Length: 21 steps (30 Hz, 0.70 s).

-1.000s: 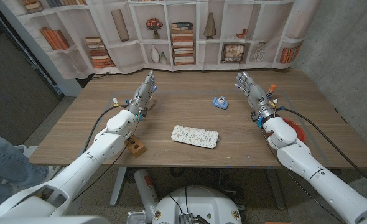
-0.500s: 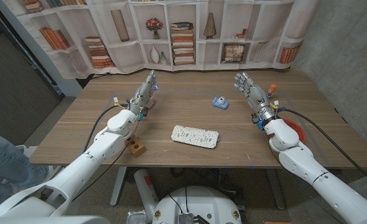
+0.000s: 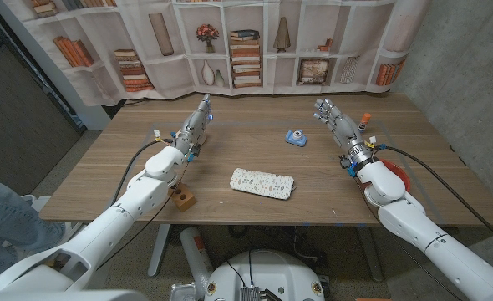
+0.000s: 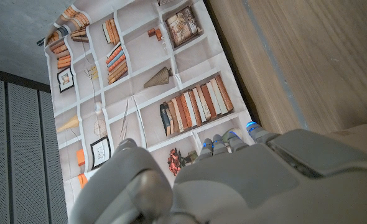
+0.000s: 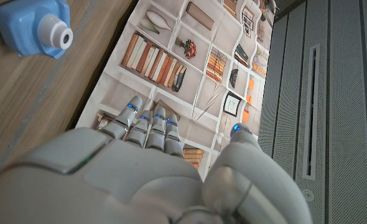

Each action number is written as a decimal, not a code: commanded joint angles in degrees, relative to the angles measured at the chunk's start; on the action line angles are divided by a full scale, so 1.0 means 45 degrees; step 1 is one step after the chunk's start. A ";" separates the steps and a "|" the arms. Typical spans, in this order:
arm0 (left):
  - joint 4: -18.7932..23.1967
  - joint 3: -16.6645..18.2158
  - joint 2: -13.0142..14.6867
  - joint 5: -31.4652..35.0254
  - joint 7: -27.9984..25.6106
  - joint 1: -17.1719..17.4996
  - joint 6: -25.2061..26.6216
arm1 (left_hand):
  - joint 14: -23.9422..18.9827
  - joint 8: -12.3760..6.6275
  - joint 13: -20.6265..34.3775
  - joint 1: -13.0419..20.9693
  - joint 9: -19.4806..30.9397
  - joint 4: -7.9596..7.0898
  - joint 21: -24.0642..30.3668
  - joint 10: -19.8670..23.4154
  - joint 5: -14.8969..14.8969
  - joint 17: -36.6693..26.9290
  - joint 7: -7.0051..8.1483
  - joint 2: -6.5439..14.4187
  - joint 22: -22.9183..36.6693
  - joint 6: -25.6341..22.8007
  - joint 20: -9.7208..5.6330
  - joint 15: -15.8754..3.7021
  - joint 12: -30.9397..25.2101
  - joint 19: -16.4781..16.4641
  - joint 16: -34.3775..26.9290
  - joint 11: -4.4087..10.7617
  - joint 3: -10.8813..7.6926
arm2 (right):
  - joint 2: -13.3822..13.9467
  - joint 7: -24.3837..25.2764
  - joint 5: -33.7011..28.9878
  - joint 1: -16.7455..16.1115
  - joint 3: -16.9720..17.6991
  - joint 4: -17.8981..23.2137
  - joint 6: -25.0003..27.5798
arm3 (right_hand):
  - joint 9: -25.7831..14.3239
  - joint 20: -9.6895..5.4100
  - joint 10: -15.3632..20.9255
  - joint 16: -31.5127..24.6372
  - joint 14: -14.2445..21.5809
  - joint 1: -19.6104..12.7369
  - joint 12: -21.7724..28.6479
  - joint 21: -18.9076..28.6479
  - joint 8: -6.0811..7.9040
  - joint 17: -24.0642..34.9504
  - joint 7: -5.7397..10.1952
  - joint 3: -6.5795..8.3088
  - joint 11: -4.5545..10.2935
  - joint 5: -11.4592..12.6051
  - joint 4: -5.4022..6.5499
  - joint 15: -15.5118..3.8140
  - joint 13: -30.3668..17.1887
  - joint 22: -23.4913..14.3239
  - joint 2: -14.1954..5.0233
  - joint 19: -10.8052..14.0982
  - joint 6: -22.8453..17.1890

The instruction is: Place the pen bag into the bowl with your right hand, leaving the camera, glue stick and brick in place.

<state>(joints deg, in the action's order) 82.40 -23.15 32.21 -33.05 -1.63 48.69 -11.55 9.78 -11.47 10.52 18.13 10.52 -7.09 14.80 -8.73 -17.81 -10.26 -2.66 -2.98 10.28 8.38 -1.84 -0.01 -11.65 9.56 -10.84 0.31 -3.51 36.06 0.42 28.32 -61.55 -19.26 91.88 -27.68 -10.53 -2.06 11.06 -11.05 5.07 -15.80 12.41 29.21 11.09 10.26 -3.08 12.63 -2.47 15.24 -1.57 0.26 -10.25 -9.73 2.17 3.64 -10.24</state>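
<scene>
Nothing of the task is done: pen bag (image 3: 262, 183) lies untouched on the table, well inward of the right hand (image 3: 333, 117), which holds nothing with fingers apart, the red bowl (image 3: 394, 178) behind its wrist.

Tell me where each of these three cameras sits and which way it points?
Head view: on the robot's head, looking down over the wooden table; both arms, left hand, right hand.
Left wrist view: on the left wrist, looking along its own hand toward the bookshelf-print curtain.
Right wrist view: on the right wrist, along its own hand toward that curtain, past the small blue toy camera.
Shared: the toy camera also shows in the head view.
</scene>
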 commanded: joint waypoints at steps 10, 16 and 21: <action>0.0306 -0.0006 0.0041 0.0035 -0.0115 0.0157 0.0050 | 0.0765 -0.0028 0.0048 0.0037 0.0045 0.0014 -0.0107 0.0049 -0.0076 -0.0039 0.0015 0.0133 0.0019 -0.0082 -0.0636 0.0031 -0.0072 0.1494 -0.0028 -0.0007 0.0074 | 0.0354 0.0590 -0.1271 -0.0672 0.0221 0.0713 -0.0483 | -0.0051 -0.0510 0.0270 -0.0031 0.0178 -0.0261 0.0071 -0.0134 0.0083 0.0019 0.0066 0.0015 0.0032 -0.0008 -0.0133 -0.0015 -0.0045 -0.0037 -0.0023 0.0173 -0.0208; 0.0301 0.0027 0.0028 -0.0030 -0.0054 0.0197 -0.0034 | 0.0752 -0.0026 0.0048 0.0051 0.0044 0.0024 -0.0131 0.0058 -0.0081 -0.0039 0.0028 0.0148 0.0020 -0.0096 -0.0641 0.0030 -0.0071 0.1490 -0.0027 0.0001 0.0088 | 0.0428 0.0645 -0.1426 -0.0775 0.0268 0.0836 -0.0494 | -0.0052 -0.0507 0.0276 -0.0031 0.0208 -0.0298 0.0063 -0.0175 0.0083 0.0017 0.0073 0.0016 0.0038 -0.0014 -0.0163 -0.0033 -0.0045 -0.0038 -0.0023 0.0197 -0.0225; 0.0375 0.0083 0.0067 -0.0069 -0.0065 0.0269 -0.0066 | 0.0728 -0.0028 0.0048 0.0061 0.0044 0.0030 -0.0146 0.0071 -0.0085 -0.0039 0.0020 0.0159 0.0021 -0.0113 -0.0642 0.0019 -0.0073 0.1482 -0.0032 0.0008 0.0098 | 0.0488 0.0681 -0.1539 -0.0895 0.0300 0.0943 -0.0518 | -0.0052 -0.0512 0.0283 -0.0032 0.0236 -0.0334 0.0057 -0.0207 0.0076 0.0016 0.0079 0.0020 0.0038 -0.0017 -0.0190 -0.0038 -0.0045 -0.0039 -0.0025 0.0210 -0.0221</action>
<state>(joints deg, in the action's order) 83.60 -23.15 32.38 -32.94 -2.00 49.40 -11.39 9.78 -11.47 10.51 18.35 10.52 -6.88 14.17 -8.73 -17.80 -10.26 -2.34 -2.76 10.27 8.07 -1.84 -0.01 -11.65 9.56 -10.84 0.31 -3.30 37.58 2.68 23.13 -64.43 -18.32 94.89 -29.73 -10.53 -2.05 11.89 -11.05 5.65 -16.80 12.41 28.37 11.09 10.12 -2.65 12.66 -2.26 15.24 -2.08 0.30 -10.25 -9.73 1.96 4.06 -10.66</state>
